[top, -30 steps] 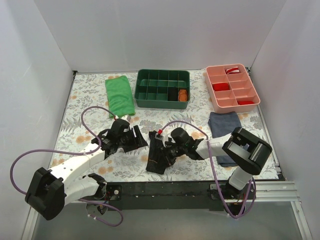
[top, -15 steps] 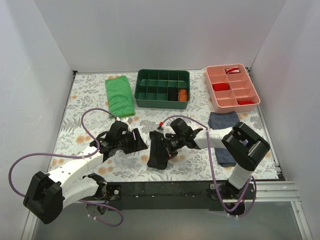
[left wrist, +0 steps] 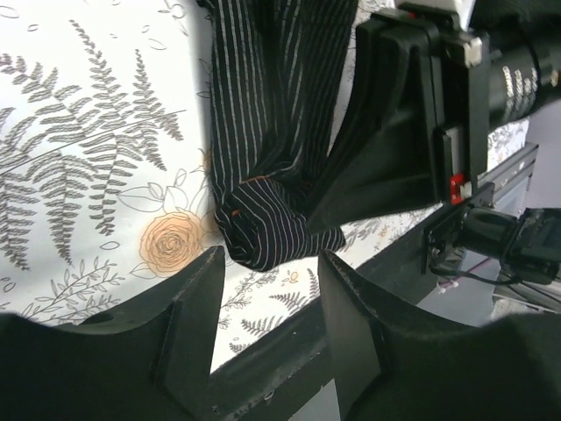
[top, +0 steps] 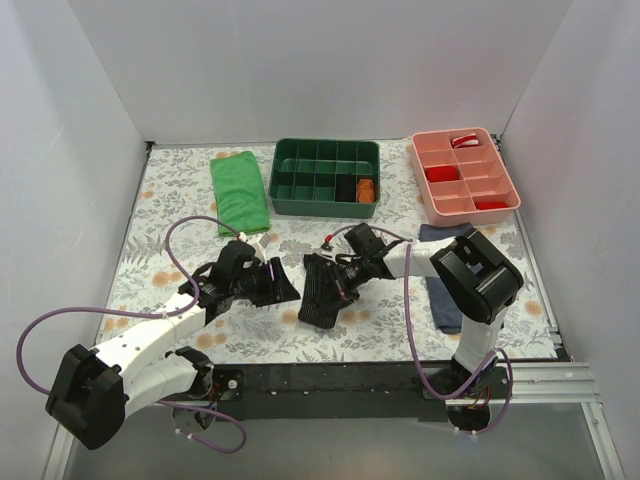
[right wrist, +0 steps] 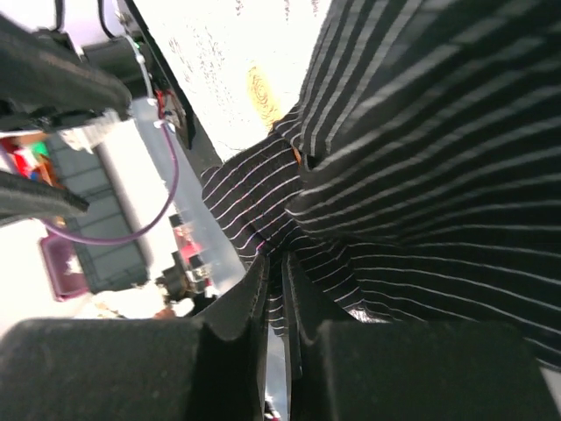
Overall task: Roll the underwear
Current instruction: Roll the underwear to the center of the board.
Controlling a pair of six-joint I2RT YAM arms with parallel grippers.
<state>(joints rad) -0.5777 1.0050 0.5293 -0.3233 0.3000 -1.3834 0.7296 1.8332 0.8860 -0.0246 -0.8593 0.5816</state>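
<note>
At mid-table, found the underwear (top: 318,300) lying near-to-far, near end rolled, just right of the left gripper (top: 282,288), nearer that roll, jaws partly apart on nothing. Saw the right gripper (top: 340,278) pinched narrow on its fabric. Noted green tray (top: 320,209) with an orange item (top: 366,188), pink tray (top: 475,213) with red pieces (top: 441,173).

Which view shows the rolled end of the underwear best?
Left wrist: the underwear sits centre frame, its rolled end and pinstripes clear. Top external shows it only as a small dark bundle; the right wrist shows just close-up striped folds.
</note>
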